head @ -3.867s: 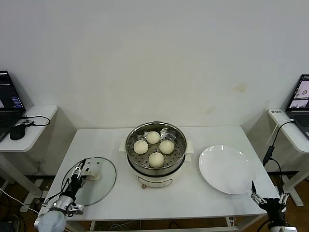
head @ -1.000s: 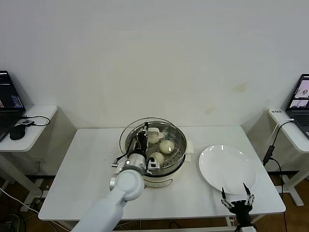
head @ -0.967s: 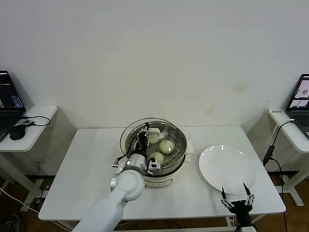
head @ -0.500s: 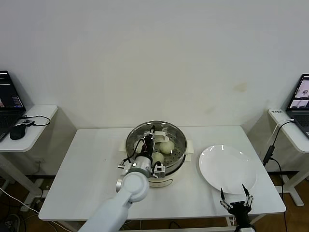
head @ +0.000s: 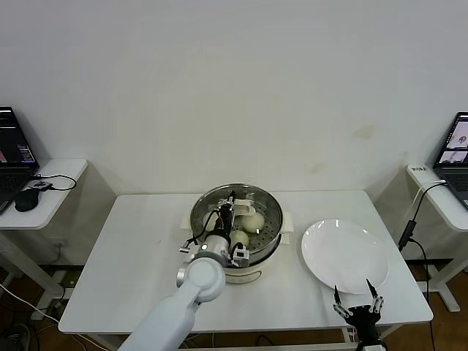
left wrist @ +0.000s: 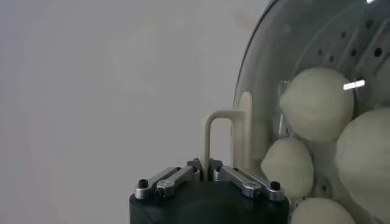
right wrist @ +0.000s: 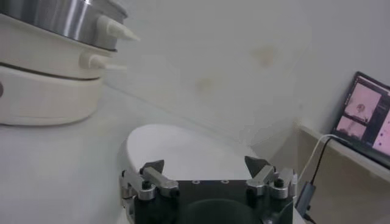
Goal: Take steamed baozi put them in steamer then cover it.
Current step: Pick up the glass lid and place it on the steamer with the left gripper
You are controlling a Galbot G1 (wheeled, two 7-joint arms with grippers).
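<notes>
We're holding the lid (left wrist: 286, 91) by its handle (left wrist: 226, 143) with the left gripper (head: 231, 207) pinched shut, right over the steamer (head: 238, 228) with the buns (left wrist: 317, 103) inside. Right gripper (head: 358, 307) is sitting open near the plate (head: 344, 256). If we're letting go off-center, the lid's probably tilting on the rim.

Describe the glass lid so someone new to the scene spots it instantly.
On the white table, find the steel steamer at its middle. The glass lid sits over it, held by the left claw shut on its cream handle. Unlike the bare white plate beside it, it is clear, with baozi showing through.
</notes>
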